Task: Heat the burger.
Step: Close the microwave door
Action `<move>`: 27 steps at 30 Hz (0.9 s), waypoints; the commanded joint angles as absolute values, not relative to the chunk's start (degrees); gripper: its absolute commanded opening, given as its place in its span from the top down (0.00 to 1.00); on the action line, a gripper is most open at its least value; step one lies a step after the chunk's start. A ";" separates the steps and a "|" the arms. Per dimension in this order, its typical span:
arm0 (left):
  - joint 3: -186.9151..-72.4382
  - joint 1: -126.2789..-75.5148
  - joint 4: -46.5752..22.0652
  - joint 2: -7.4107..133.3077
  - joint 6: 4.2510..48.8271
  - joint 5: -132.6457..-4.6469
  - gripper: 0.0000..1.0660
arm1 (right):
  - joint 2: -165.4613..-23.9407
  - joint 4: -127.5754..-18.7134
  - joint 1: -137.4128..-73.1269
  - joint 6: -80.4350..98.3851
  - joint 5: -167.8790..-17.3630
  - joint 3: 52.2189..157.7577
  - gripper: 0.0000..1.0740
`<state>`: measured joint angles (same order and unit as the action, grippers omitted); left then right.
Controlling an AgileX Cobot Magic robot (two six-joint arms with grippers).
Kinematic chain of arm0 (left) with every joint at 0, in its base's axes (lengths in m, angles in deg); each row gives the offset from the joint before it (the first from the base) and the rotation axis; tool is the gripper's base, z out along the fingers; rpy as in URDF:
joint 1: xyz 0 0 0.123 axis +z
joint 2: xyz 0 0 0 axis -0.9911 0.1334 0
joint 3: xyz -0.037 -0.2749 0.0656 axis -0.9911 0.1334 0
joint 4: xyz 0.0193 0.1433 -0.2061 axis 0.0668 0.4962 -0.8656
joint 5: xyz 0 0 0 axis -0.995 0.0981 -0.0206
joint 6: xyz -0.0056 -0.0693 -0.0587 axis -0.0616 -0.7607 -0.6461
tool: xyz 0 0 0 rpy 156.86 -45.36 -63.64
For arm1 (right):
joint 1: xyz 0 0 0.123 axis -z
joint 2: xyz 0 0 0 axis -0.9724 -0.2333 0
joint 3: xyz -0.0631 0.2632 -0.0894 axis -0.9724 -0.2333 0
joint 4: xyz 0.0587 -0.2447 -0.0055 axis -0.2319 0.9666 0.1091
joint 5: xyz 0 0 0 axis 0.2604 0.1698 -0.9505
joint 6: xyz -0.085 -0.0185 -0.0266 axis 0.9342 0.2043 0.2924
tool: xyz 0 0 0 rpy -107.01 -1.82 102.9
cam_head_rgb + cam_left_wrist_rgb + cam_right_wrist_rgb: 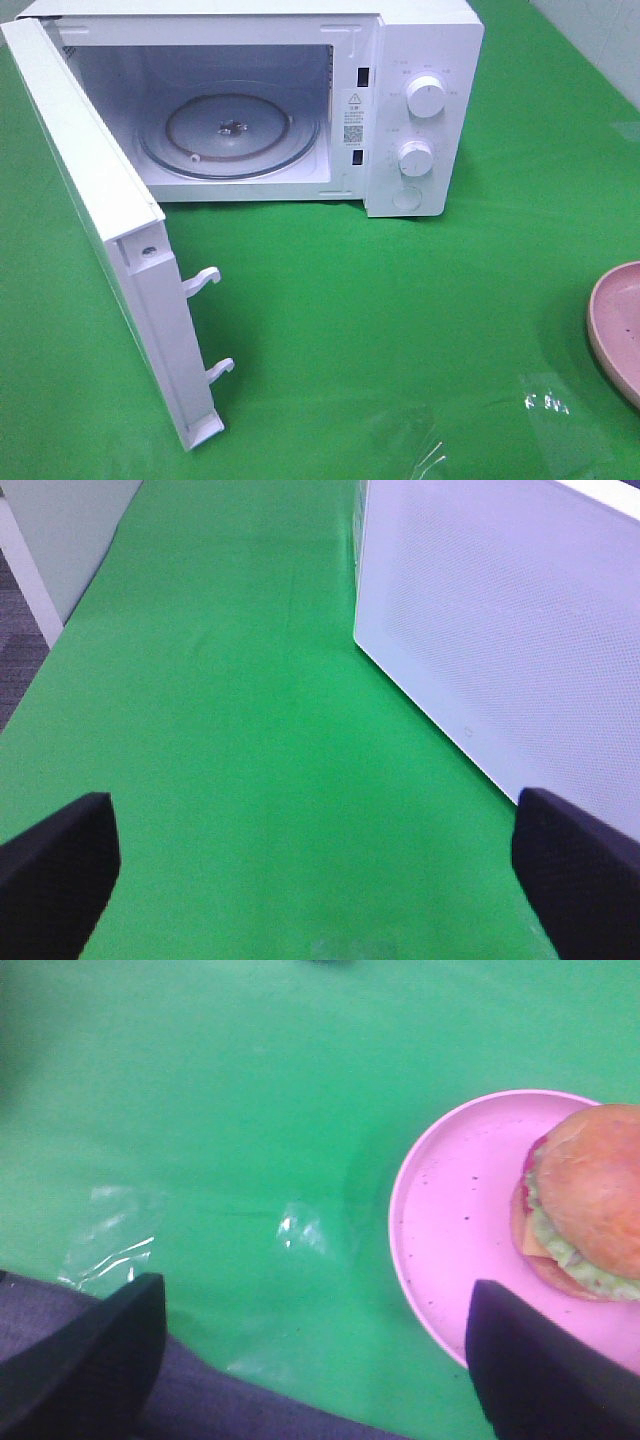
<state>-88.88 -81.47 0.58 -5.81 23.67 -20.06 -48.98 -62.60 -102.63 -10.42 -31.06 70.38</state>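
In the right wrist view, the right gripper [310, 1360] stood wide open with nothing in it. Beyond it, the burger [585, 1200] sat on the pink plate [450, 1220] at right of frame. It looked soft and stacked, likely to shift; taking the plate rim seemed safer. The left gripper [315, 865] gaped empty beside the microwave door [500, 620]. Farthest, the microwave [420, 100] stood open at the exterior frame's top.

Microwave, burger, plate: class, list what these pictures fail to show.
- Burger: cut by the right wrist view's edge; absent from the high view.
- Plate: cut by the high view's right edge.
- Microwave dial lettering: too small.
- Door: only part shows in the left wrist view.
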 commanded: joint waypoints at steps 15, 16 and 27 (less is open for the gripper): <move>-88.65 -81.30 0.58 -6.84 23.56 -20.52 0.06 | -30.24 -63.69 -84.70 -2.63 -31.69 66.43 0.29; -88.65 -81.30 0.58 -6.84 23.56 -20.52 0.06 | -27.49 -64.32 -83.67 -1.77 -31.74 66.37 0.29; -88.65 -81.30 0.64 -6.84 23.56 -20.52 0.06 | -24.40 -64.78 -82.98 -1.14 -31.80 66.37 0.29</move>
